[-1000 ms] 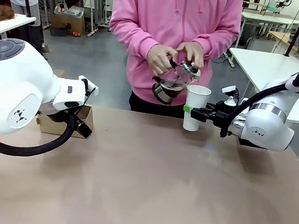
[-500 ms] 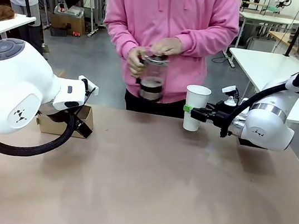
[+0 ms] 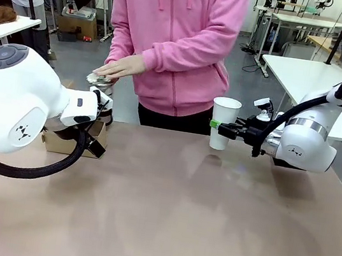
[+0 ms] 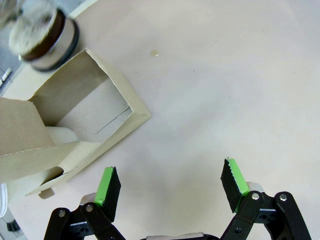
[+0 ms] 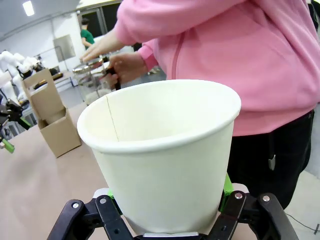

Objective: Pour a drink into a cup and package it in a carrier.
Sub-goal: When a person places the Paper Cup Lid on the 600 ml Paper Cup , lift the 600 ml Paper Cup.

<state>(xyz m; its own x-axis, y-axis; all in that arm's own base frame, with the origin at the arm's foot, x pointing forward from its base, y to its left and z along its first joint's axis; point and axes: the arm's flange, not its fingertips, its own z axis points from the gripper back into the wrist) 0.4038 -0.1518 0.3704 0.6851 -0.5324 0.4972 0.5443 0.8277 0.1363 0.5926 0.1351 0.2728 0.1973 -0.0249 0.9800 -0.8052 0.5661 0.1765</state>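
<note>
The white paper cup point(image 3: 224, 122) is held upright a little above the worktop near its far edge, right of the middle, long axis vertical, wide rolled rim up and taper narrowing downward; a straight side seam shows inside its wall in the right wrist view. The right gripper point(image 3: 217, 127) reaches in level from the right, jaws clamped on the cup's lower half, green pads against the paper. The left gripper point(image 4: 170, 185) hangs over bare worktop with jaws spread wide and empty, just beside the carrier point(image 4: 75, 125). The carrier is folded brown cardboard with an open square pocket and sits near the far left corner. Beyond it, a person's hand point(image 3: 121, 68) lies flat on the lid of the glass jug point(image 4: 45, 32), where a dark band of drink point(image 4: 44, 42) shows. The worktop is matte pinkish tan; behind are a grey floor point(image 3: 112, 68) and white tables point(image 3: 295, 72).
</note>
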